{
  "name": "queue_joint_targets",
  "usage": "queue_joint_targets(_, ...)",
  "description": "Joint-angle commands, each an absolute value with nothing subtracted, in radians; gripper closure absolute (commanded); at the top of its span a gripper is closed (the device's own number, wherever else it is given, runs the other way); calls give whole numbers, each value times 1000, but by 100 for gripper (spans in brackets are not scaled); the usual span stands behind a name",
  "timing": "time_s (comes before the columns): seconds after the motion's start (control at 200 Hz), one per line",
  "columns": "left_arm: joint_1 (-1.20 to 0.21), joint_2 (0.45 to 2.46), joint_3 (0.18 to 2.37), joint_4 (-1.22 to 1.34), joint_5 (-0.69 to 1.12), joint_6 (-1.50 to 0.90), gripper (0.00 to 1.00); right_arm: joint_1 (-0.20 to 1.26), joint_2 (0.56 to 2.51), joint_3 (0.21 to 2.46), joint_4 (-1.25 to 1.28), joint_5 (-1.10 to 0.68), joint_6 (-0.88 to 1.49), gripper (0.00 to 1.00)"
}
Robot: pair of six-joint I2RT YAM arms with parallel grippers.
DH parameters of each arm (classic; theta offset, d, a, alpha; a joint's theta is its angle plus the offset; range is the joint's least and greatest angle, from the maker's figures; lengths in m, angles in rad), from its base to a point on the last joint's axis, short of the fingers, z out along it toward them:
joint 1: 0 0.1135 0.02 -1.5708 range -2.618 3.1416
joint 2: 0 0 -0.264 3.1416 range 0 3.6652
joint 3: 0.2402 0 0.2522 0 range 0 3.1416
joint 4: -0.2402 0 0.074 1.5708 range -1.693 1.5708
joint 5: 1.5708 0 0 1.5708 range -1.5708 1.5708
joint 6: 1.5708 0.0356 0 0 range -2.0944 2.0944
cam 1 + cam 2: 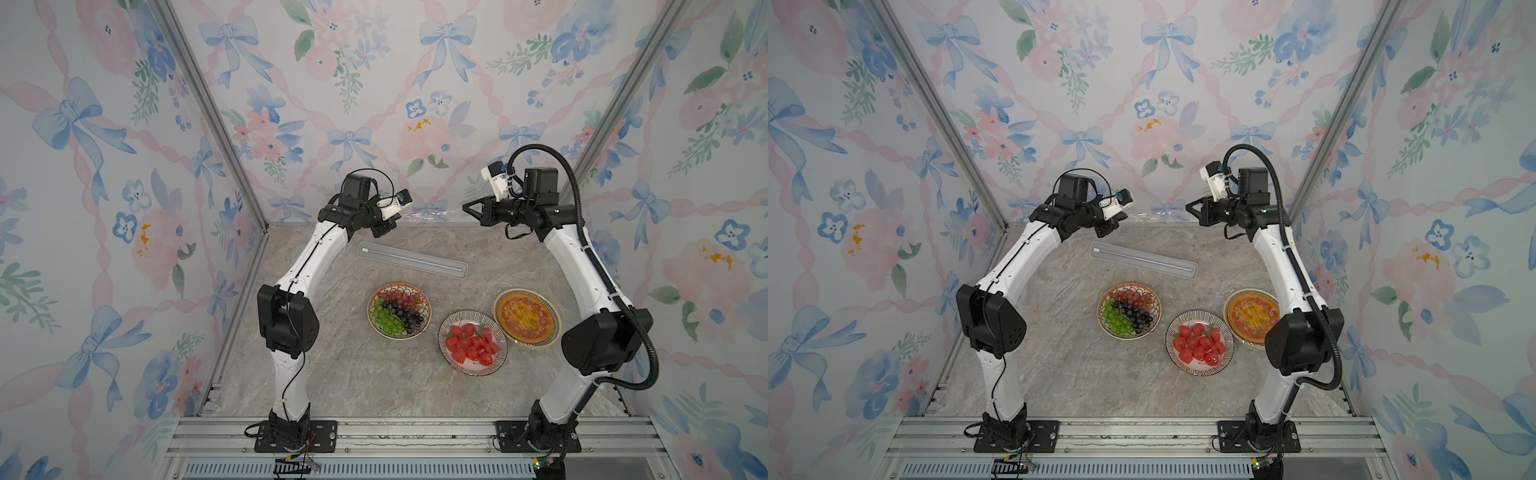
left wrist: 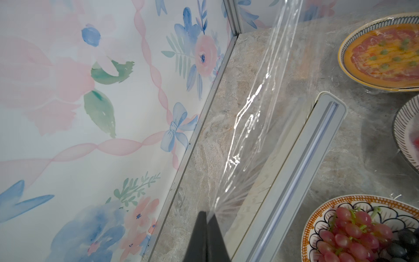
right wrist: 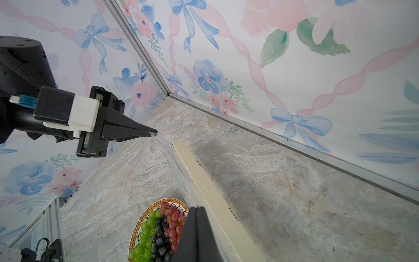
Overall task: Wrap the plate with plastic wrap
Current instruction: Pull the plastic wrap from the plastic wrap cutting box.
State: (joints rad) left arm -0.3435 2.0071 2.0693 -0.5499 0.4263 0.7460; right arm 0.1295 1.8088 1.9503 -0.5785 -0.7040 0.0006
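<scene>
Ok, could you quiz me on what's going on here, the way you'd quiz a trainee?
1. True or false: the left gripper and the right gripper both pinch the plastic wrap.
2. How many plates of food stand on the table?
3. What fills the one nearest the arms' bases? A bananas, B strawberries, C bread.
Key: 1 true; 2 three; 3 B.
</scene>
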Motion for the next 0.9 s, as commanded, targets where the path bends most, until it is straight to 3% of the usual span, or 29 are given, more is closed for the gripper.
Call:
queue_joint_targets(0.0,-337,1943,2115,-522,426,724,100,118,1819,1998,-537,-734,20,100)
queue_joint_targets(0.895,-334,1947,2146,-543,410,719,100,131,1843,2014,-516,-752,45,100)
